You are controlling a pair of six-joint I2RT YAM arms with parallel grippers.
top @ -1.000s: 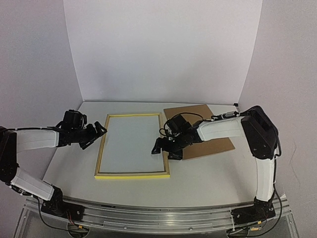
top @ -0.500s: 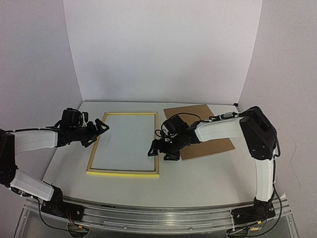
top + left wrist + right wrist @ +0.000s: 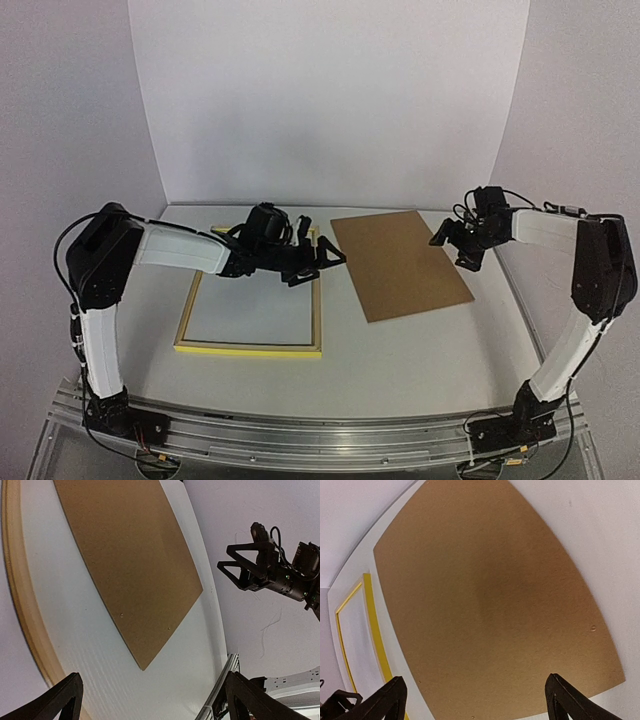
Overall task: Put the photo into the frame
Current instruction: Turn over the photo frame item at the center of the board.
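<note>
frame point(image 3: 250, 349): lay flat on the desk point(image 3: 420, 350), long axis running from the near edge toward the back; thin yellow wooden rim, pale smooth middle.
photo: no printed side showed; the pale middle might have been its white back, I could not tell.
left end effector point(image 3: 330, 257): open, empty, over the frame's right rail; the nearer arm.
right end effector point(image 3: 455, 248): open, empty, well apart from the frame.
board point(image 3: 400, 262): matte brown rectangle between them.

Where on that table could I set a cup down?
The bare strip of table in front of the frame and the brown board is free, widest at the near right. A narrower strip runs left of the frame. The gap between frame and board is crowded: the left claw hangs there.
</note>
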